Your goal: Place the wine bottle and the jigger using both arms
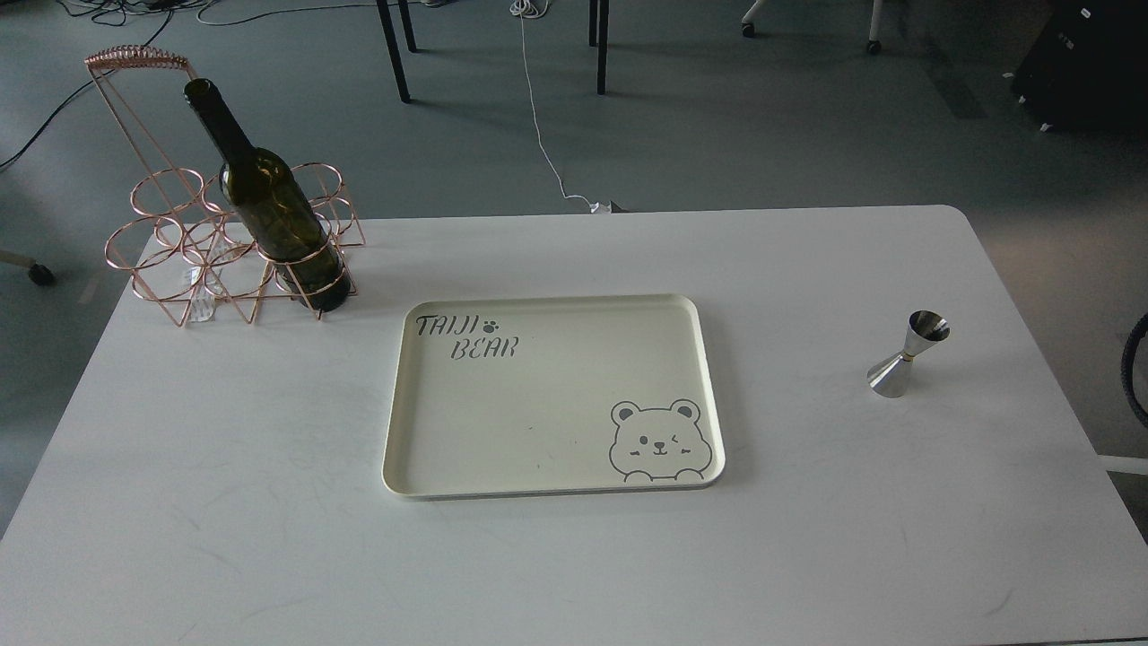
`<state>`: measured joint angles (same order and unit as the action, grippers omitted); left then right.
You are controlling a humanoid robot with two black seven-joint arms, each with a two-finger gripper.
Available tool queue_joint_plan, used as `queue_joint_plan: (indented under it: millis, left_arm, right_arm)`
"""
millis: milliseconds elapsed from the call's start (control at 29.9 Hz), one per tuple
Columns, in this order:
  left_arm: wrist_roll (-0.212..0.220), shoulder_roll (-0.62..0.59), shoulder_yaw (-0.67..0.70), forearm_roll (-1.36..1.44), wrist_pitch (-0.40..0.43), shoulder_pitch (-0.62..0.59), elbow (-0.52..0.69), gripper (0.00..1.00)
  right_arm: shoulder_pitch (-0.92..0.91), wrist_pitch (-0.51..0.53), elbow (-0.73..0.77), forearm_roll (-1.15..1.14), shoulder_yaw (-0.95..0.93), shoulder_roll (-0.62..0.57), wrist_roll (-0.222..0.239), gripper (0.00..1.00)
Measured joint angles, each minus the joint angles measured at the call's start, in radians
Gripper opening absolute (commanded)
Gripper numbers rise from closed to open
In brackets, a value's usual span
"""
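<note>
The dark olive-green wine bottle [273,211] stands in the front right ring of a copper wire rack [170,242] at the table's far left corner, its neck leaning up and left. The silver jigger [908,354] stands upright on the white table at the right. Both grippers are out of view. Only a black cable loop [1134,368] shows at the right edge.
A cream tray [708,395] with a bear drawing and the words TAIJI BEAR lies in the middle of the white table [224,502]. Chair and table legs and a white cable are on the floor beyond the far edge.
</note>
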<state>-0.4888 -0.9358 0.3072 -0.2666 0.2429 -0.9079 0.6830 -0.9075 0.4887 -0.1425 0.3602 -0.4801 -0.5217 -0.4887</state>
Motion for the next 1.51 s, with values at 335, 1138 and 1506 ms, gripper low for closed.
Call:
queue_joint_plan:
  millis: [335,1138,1506]
  left_arm:
    - [0.000,0.026,0.002,-0.244,0.156,0.117,-0.011,0.98]
    - [0.000,0.129,0.031,-0.297,0.216,0.180,-0.043,0.98]
    - [0.000,0.209,0.030,-0.271,0.243,0.173,-0.209,0.98]
  right_arm:
    - [0.025,0.000,-0.011,0.007,-0.019,0.051,0.000,0.99]
    - [0.054,0.000,-0.015,0.003,-0.043,0.069,0.047,0.99]
    - [0.043,0.000,-0.017,0.002,-0.043,0.069,0.047,0.99]
